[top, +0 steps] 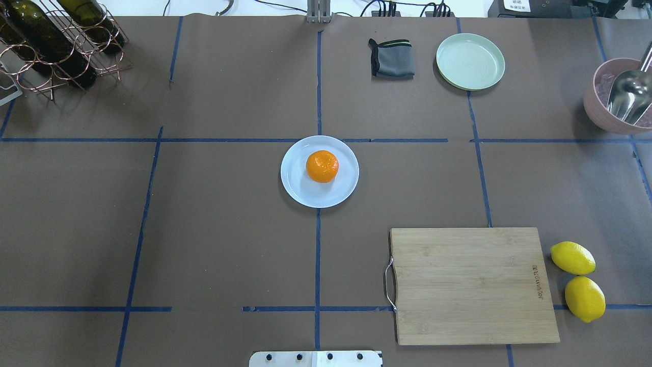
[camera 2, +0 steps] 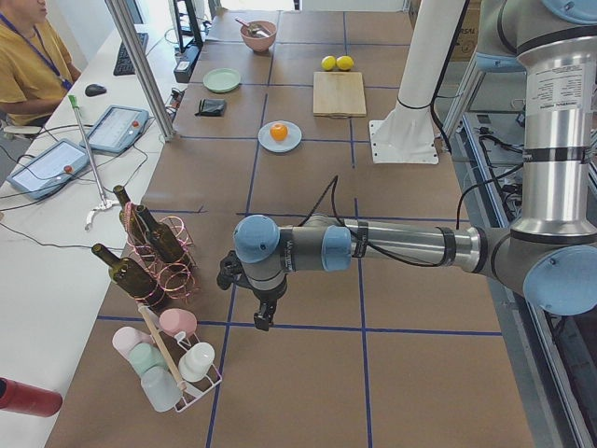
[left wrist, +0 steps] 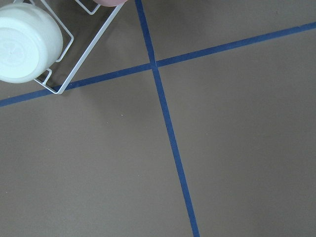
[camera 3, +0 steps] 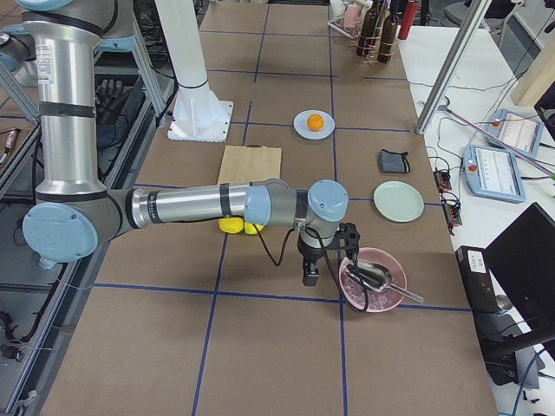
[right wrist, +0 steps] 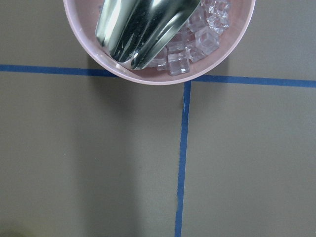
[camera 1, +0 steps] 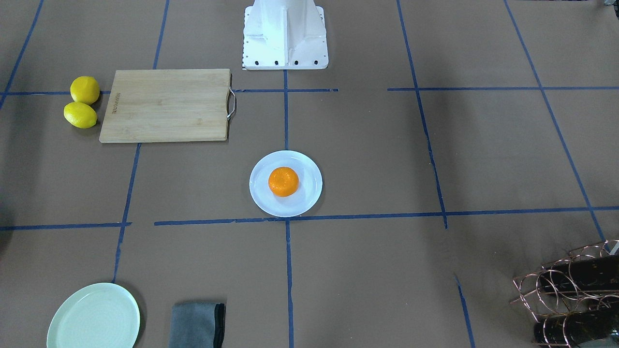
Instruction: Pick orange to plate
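The brown table (top: 229, 229), gridded with blue tape, carries the plate (top: 305, 191) at its centre and a wooden cutting board (top: 473, 285) with two lemons (top: 573, 258) just beside it. Along the far edge lie a mint-green plate (top: 470, 61), a grey cloth (top: 392, 58), a pink bowl (top: 598, 114) and a wire rack (top: 51, 84) of what look like bottles.

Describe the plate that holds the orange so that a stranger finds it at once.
On the brown table, go to the middle, where blue tape lines cross. The plate lies there with the orange on it. It is bluish white; the other plate, beside the grey cloth, is mint green and empty.
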You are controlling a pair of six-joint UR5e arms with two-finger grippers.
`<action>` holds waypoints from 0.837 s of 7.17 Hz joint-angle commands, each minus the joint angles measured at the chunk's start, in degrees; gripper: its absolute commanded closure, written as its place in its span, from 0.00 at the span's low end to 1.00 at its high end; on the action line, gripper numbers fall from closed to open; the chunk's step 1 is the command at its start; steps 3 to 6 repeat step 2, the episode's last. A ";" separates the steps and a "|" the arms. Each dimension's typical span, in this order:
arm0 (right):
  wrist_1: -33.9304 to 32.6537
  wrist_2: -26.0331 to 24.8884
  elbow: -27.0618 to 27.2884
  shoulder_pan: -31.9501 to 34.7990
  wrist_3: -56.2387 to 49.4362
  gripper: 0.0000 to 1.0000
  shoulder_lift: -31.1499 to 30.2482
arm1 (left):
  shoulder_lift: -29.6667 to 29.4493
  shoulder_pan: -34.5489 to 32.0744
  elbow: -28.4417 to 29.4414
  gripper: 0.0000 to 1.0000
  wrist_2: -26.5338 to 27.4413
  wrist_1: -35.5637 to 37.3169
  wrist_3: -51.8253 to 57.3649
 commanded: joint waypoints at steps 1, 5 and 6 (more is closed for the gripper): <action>0.83 1.60 -0.68 -0.02 1.79 0.00 0.18 | -0.18 0.00 0.18 0.00 0.09 0.00 -0.13; 1.01 1.70 -0.51 -0.02 1.79 0.00 0.18 | -0.62 0.00 0.26 0.00 0.17 0.08 -0.22; 1.01 1.70 -0.51 -0.02 1.79 0.00 0.18 | -0.62 0.00 0.26 0.00 0.17 0.08 -0.22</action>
